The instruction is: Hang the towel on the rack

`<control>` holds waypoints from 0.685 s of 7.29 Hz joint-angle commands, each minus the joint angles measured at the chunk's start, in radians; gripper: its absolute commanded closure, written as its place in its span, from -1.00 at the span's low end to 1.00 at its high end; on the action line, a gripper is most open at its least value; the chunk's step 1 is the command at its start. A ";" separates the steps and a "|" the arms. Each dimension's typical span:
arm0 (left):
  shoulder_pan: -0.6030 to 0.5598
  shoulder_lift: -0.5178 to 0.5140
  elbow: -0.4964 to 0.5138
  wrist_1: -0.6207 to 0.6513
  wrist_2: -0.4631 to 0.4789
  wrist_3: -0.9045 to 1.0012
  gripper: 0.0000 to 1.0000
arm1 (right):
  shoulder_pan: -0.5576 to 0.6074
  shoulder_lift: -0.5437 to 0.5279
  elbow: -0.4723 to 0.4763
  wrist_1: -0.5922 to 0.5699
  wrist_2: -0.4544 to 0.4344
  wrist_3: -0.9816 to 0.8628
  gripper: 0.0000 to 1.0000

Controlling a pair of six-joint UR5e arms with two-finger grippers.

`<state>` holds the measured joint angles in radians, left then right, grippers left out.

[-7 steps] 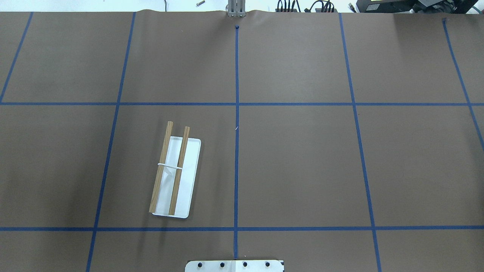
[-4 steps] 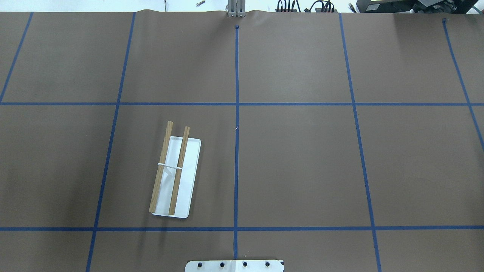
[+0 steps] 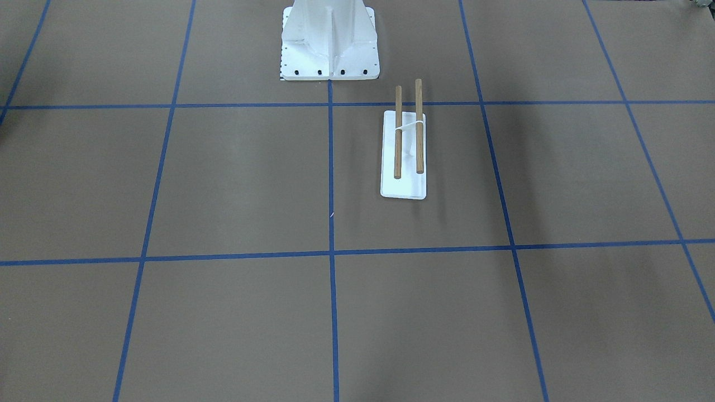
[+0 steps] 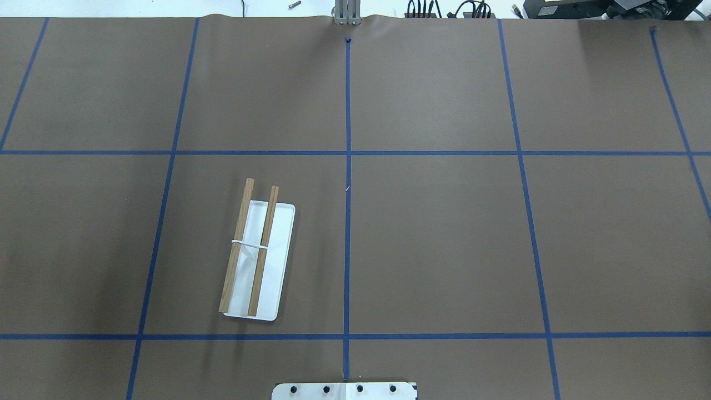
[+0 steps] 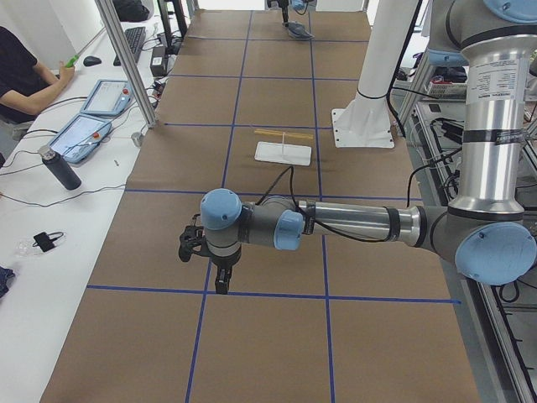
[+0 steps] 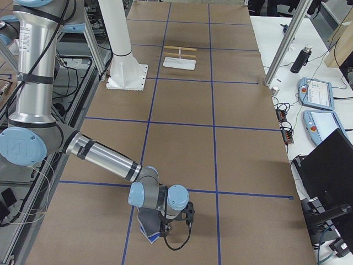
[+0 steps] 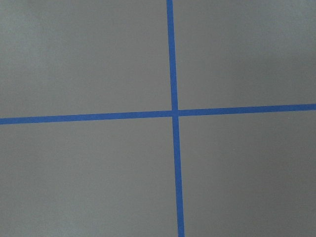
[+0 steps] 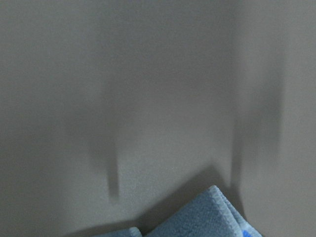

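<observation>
The towel [image 6: 146, 225] lies at the far right end of the bench [image 4: 444, 250], directly under the right end effector [image 6: 163, 231]. In the right wrist view only a blue corner of the towel [image 8: 197, 217] shows at the bottom edge, so the cloth sits just behind and below that camera's line of sight. No fingers show there, but this end effector is open and does not yet have the cloth. The rack [image 4: 256, 255] stands well apart from it, on the robot's left half of the bench and close to the robot's side, near the pedestal [image 3: 329, 39]. The coming move therefore turns on a long sideways carry to the robot's left. The rods [image 4: 241, 222] run roughly away from the robot, slightly tilted, so their long axis lies across that line of travel. By my reading the towel would arrive broadside to the rods and could be draped over them from the right. The left end effector [image 5: 221, 285] hovers over a tape cross [image 7: 174, 112] toward the left end, nearer the rack than the right one but far from the towel. Its opening cannot be told. The pedestal is the one tall thing close to the rack, so the approach probably wants to stay on the operators' side of it.
</observation>
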<state>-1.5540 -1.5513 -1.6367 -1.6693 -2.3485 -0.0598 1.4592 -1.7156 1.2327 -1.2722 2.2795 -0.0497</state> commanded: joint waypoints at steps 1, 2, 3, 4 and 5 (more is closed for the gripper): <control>0.000 -0.004 0.003 -0.004 -0.002 0.000 -0.97 | -0.003 -0.004 -0.016 0.010 0.000 -0.001 -0.90; 0.000 -0.004 0.003 -0.004 -0.002 0.000 -0.97 | -0.003 -0.002 -0.015 0.010 0.011 0.001 0.76; 0.000 -0.004 0.005 -0.004 0.000 0.000 -0.97 | -0.002 -0.002 -0.007 0.011 0.017 -0.005 1.00; 0.000 -0.004 0.009 -0.006 -0.002 0.000 -0.97 | 0.000 -0.004 0.001 0.013 0.056 -0.004 1.00; 0.000 -0.006 0.011 -0.006 -0.002 0.000 -0.97 | 0.001 -0.007 0.005 0.013 0.101 -0.006 1.00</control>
<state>-1.5539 -1.5558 -1.6289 -1.6746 -2.3496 -0.0598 1.4585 -1.7200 1.2308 -1.2602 2.3314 -0.0538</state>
